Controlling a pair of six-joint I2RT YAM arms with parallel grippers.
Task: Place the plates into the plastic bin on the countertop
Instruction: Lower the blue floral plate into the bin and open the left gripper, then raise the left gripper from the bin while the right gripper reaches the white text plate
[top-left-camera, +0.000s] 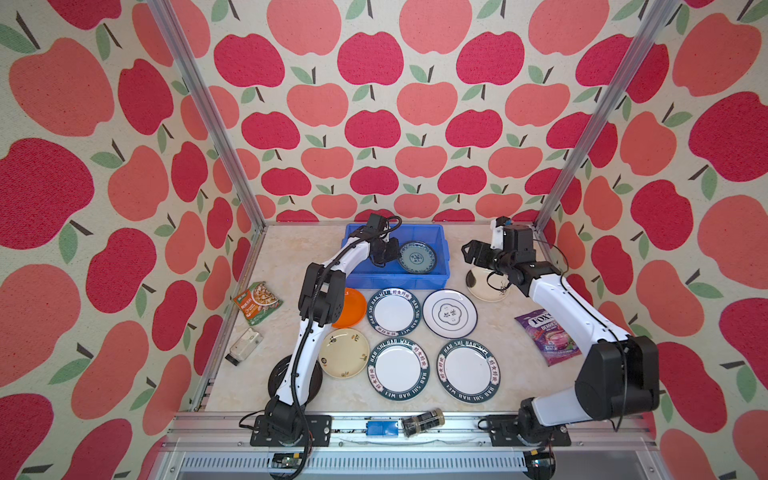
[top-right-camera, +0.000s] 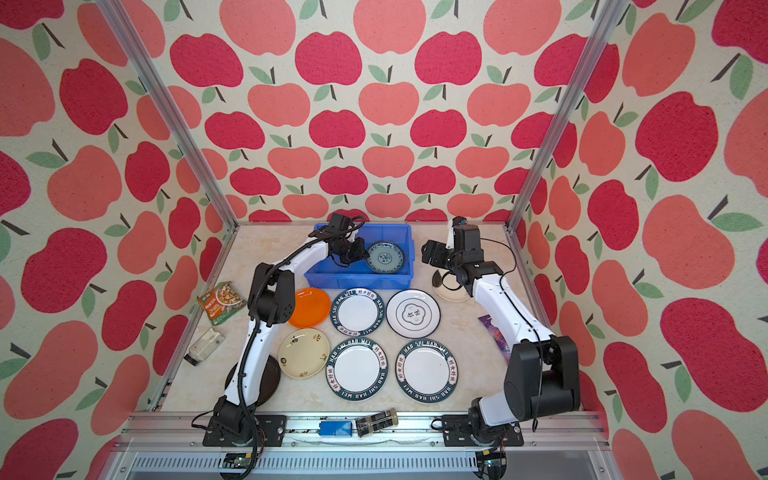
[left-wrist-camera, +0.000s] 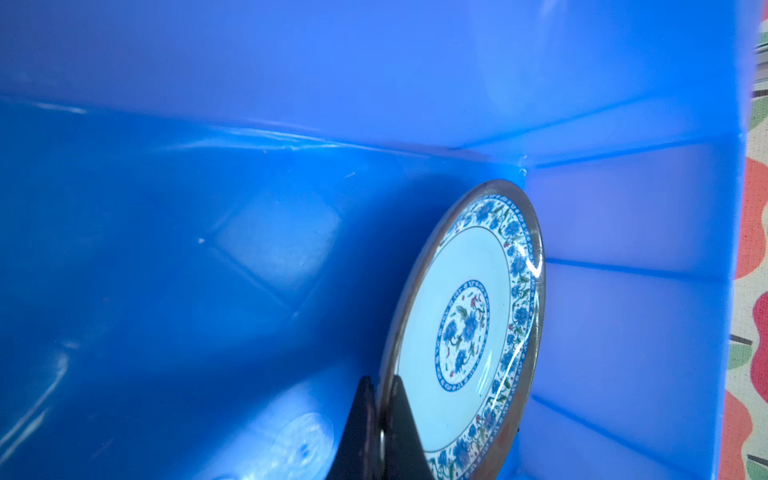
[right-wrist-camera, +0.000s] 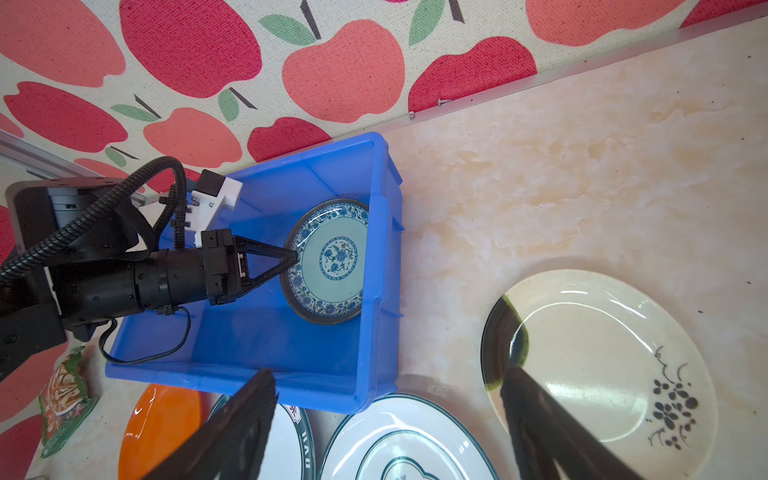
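The tabletop (top-left-camera: 523, 386) carries everything. The plastic bin (top-left-camera: 407, 281) sits toward its far edge, and the left pincer (right-wrist-camera: 293, 259) reaches down inside it. Eight of the plates lie on the tabletop outside the bin, behind and beside that pincer. One of them, a cream plate (right-wrist-camera: 602, 365) with a dark sprig, lies just below the right pincer (top-left-camera: 468, 252). The ninth, the teal patterned plate (left-wrist-camera: 465, 324), is inside the bin straight ahead of the left pincer, which is clamped on its near rim. The plate is tilted, with its far edge close to the bin's side wall; whether it already rests on the bin floor I cannot tell. The right pincer stands wide apart and holds nothing.

The step in hand looks like the set-down of the first plate. Next, I judge, the left pincer needs to lower the plate flat, let go, and lift clear without dragging the rim. The right pincer seems placed to take the cream plate, which calls for one jaw under that shallow edge, and the plate may slide on the smooth tabletop.
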